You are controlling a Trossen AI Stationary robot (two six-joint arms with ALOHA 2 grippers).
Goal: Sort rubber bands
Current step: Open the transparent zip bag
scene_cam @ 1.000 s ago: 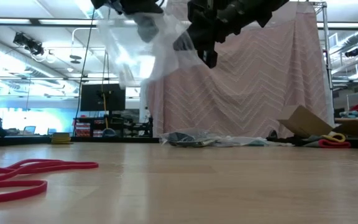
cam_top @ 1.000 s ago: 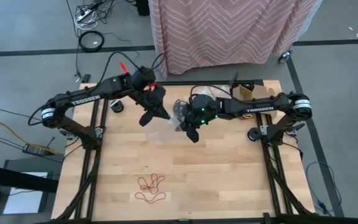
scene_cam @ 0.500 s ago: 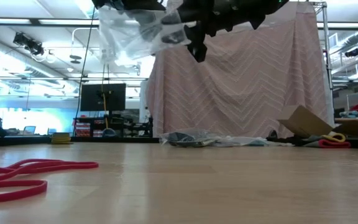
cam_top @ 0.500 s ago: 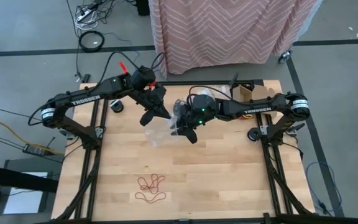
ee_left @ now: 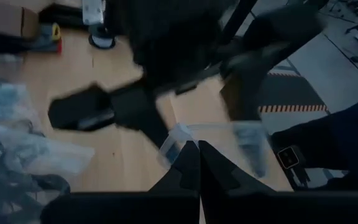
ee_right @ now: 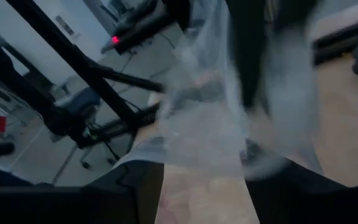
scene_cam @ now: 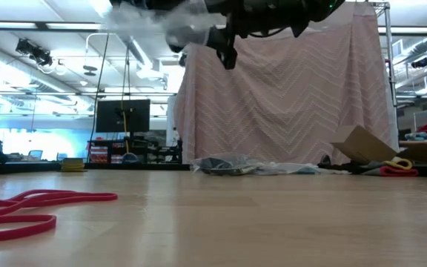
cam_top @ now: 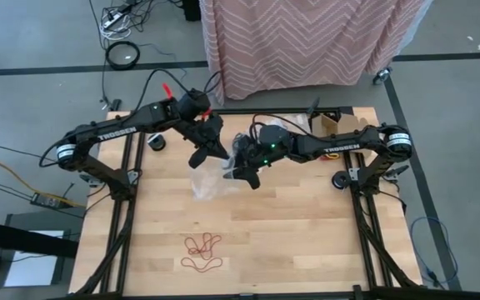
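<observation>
A wooden table (cam_top: pixel 307 225) carries the scene, seen from above. Over its far half, both dark arms meet at a clear plastic bag (cam_top: pixel 209 179) held up in the air. The left gripper (cam_top: pixel 213 152) has its jaws pressed together, pinching the bag's top edge. Inside the bag's mouth, the right gripper (cam_top: pixel 238 174) has its jaws spread. Red rubber bands (cam_top: pixel 202 252) lie on the table well apart from the bag, near the front edge.
</observation>
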